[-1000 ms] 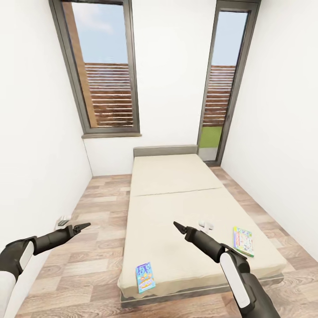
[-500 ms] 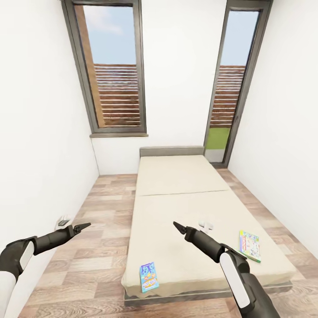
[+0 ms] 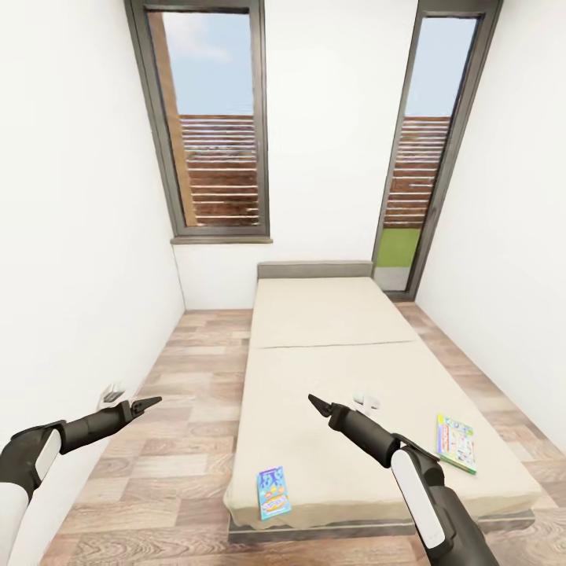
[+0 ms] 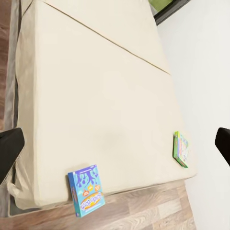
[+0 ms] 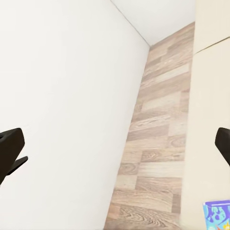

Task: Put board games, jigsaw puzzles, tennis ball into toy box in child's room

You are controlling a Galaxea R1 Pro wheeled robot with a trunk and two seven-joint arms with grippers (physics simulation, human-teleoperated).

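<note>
Both arms are held out low ahead of the trunk, likely a carrying posture for the approach. The left pincer (image 3: 149, 404) and right pincer (image 3: 316, 404) are spread open and empty. On the bed (image 3: 330, 314), the blue board game (image 3: 273, 493) lies at the foot edge, slightly overhanging; the green-edged board game (image 3: 457, 442) lies near the right edge. Open wood floor (image 3: 181, 409) leads there; nothing blocks it.

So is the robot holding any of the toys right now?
No, nothing is held. The left end effector and the right end effector are both empty, and the two board games, blue and green, lie on the bed.
</note>
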